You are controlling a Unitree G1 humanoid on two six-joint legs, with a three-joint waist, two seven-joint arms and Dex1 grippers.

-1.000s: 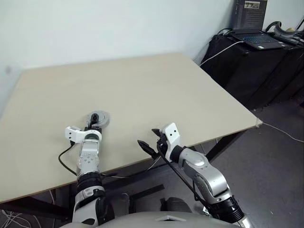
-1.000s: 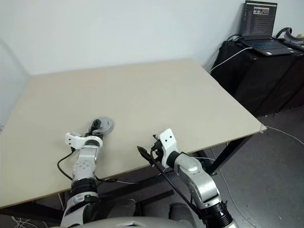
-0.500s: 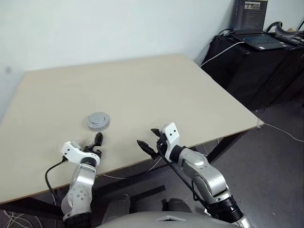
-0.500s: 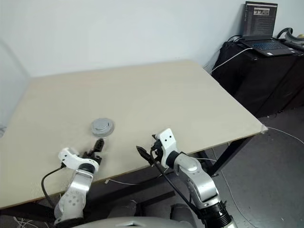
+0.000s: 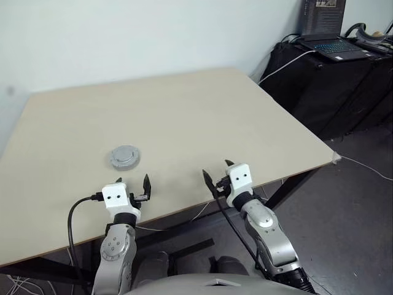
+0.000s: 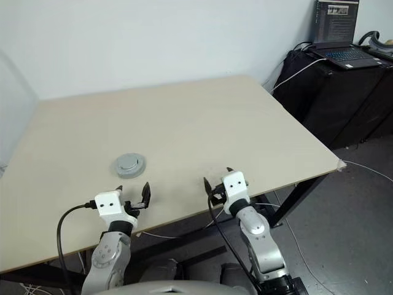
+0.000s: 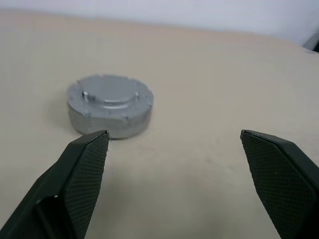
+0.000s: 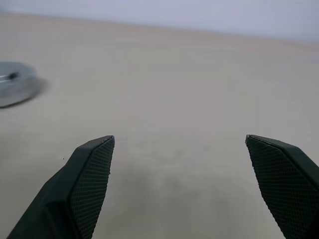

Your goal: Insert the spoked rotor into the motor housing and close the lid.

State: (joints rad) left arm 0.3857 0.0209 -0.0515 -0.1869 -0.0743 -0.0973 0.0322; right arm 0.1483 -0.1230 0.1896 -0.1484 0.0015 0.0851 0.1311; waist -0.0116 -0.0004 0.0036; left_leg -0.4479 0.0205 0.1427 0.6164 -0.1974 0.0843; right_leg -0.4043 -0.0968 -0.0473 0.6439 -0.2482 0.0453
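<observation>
A low round grey puck sits on the table's near left part. Its flat pale top is the lid [image 7: 110,94], lying closed on the motor housing [image 7: 109,122]; the same puck shows in the head view [image 5: 125,157] and the right wrist view [image 8: 15,89]. The spoked rotor is hidden. My left gripper [image 5: 132,182] hangs open over the near edge, a short way in front of the puck and not touching it, with nothing between its fingers [image 7: 84,164]. Further right along the same edge, my right gripper [image 5: 217,172] is open and holds nothing.
The beige table [image 5: 202,104] runs far back to a pale wall. Its right corner [image 5: 334,158] juts toward a black cabinet with an open laptop [image 5: 334,46] and cables. Dark floor lies to the right of the table.
My left gripper has drawn back from the puck to the near edge and rolled level, leaving the puck uncovered on the table. My right gripper has swung right and turned to point forward.
</observation>
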